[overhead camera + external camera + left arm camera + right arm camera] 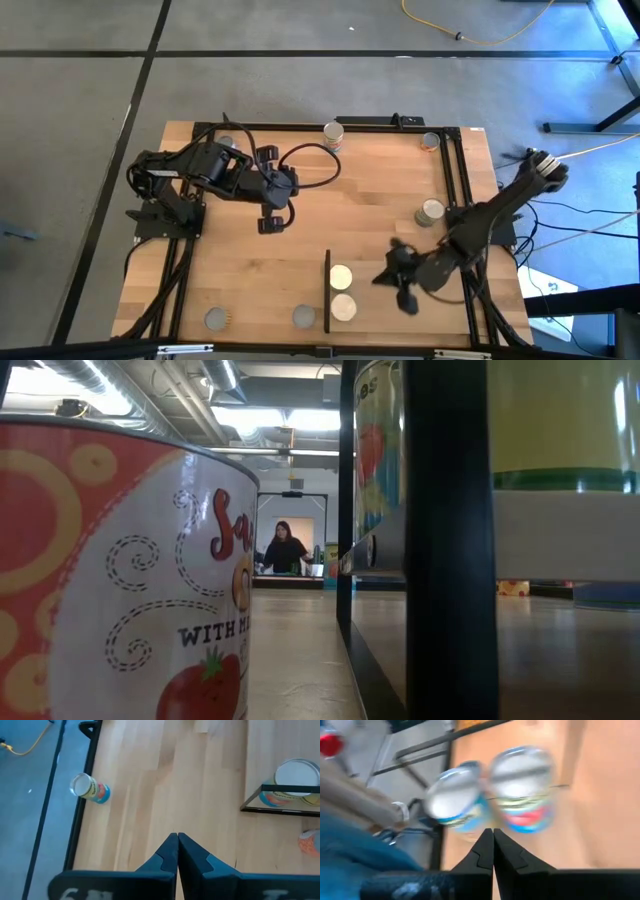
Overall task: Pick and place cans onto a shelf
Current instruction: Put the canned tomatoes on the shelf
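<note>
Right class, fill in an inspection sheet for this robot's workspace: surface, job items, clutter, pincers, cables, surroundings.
Surface: light-wood table, black-framed.
Job's things: shelf near the front edge, black upright edge on its left; two pale-topped cans on it. Loose cans: two grey-topped at the front, one by the right rail, three at the back.
Clutter: nothing seen.
Pincers: left pincer shut, empty, over mid-table; right pincer shut, empty, beside the shelved cans.
Cables: black loop on the left arm; yellow cord on the floor.
Surroundings: grey floor; a person far behind the table.
</note>
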Controlling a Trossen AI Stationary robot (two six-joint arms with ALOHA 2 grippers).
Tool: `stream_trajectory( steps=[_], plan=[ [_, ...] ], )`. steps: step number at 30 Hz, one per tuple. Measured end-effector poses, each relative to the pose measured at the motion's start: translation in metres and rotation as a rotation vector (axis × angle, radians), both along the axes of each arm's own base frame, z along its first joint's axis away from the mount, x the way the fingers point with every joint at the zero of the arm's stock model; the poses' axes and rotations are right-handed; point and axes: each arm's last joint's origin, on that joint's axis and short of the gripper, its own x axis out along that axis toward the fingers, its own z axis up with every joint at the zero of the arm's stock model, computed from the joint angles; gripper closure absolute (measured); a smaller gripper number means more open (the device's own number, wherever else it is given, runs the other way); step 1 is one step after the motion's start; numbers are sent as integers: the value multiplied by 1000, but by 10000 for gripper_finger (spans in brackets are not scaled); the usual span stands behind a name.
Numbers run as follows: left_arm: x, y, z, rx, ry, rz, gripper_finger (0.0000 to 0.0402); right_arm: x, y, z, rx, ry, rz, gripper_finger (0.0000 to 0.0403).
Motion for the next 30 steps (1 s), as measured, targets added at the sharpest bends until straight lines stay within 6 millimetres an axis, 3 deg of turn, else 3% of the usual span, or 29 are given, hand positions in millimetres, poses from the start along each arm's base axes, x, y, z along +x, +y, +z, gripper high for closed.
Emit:
stream_trajectory(
  steps=[6, 14, 18, 24, 30],
  plan=[
    [1, 4, 0, 11, 4, 1, 389, -18, -33, 52, -170, 184, -141, 400],
    [5, 35, 1, 83, 9, 101, 347, -47, -81, 113, -128, 452, -530, 400],
    [15, 62, 0, 195, 26, 98, 345, -54, -100, 126, -13, 479, -615, 400],
    [52, 104, -9, 397, 72, -149, 344, -62, -132, 136, -38, 442, -688, 400],
    [74, 152, -31, 338, 88, -278, 344, -67, -156, 142, -113, 422, -718, 400]
  ],
)
